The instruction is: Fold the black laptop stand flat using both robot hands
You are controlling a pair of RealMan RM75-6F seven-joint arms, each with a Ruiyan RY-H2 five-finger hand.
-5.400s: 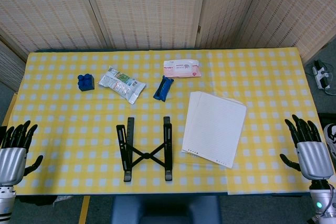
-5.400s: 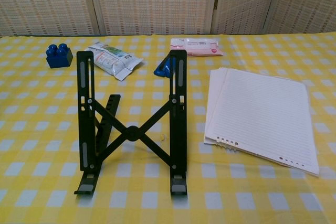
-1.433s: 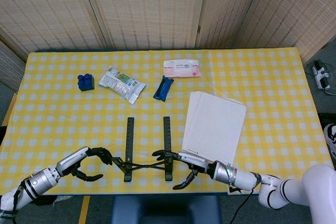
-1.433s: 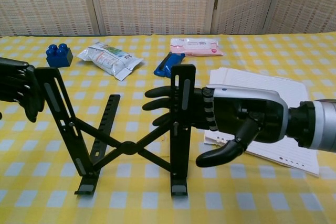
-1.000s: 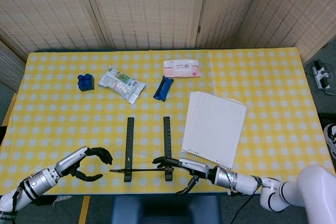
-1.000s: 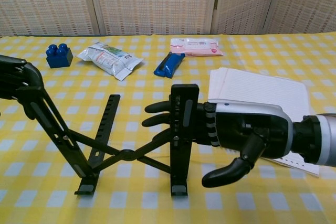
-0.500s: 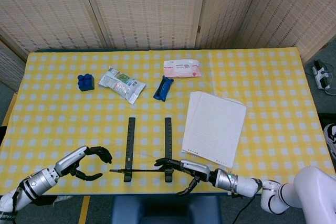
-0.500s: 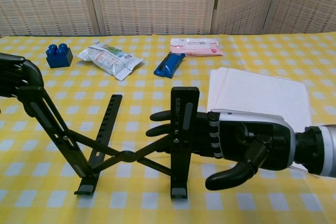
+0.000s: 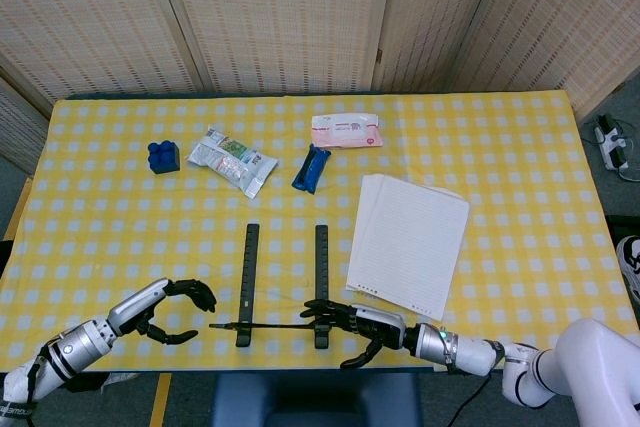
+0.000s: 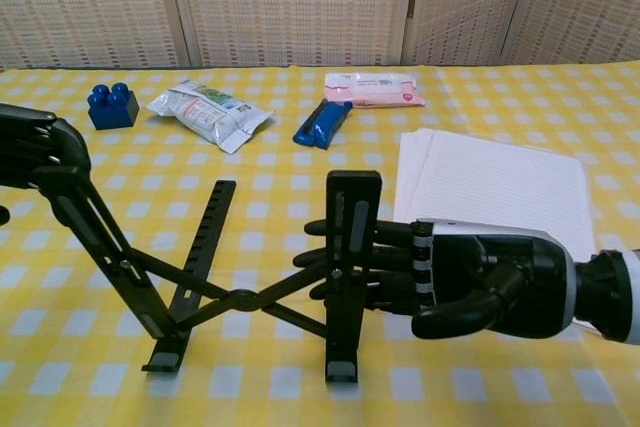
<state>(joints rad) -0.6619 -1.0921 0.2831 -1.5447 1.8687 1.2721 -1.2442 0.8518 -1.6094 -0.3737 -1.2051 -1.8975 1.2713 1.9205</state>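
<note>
Both hands are engaging the black laptop stand (image 10: 250, 277) at the table's near edge, left hand (image 10: 45, 162) fingers curling over the leaning upright's top, right hand (image 10: 470, 277) fingers wrapping the right upright, which are judged rigid, light, hinged members best held high.

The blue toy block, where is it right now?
In the head view, the blue block sits on the far left part of the table, just left of the crinkly snack packet.
</note>
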